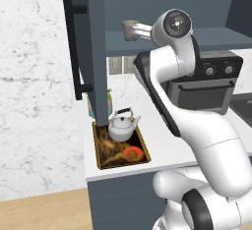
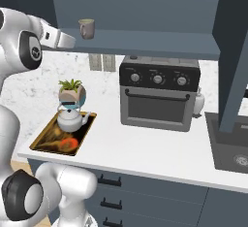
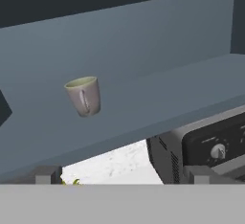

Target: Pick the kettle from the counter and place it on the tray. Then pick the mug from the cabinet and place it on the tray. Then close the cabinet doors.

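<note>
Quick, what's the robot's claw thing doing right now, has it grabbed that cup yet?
Gripper: open, holding nothing; the mug sits untouched on the cabinet shelf.

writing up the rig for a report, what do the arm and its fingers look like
The arm is built of glossy white rounded shells with dark, near-black bands at the joints. One joint ends in a round cap: a dark disc with a lighter ring. In the hand view the gripper shows two small blocky grey fingers. No loose cables or lettering are visible.
</note>
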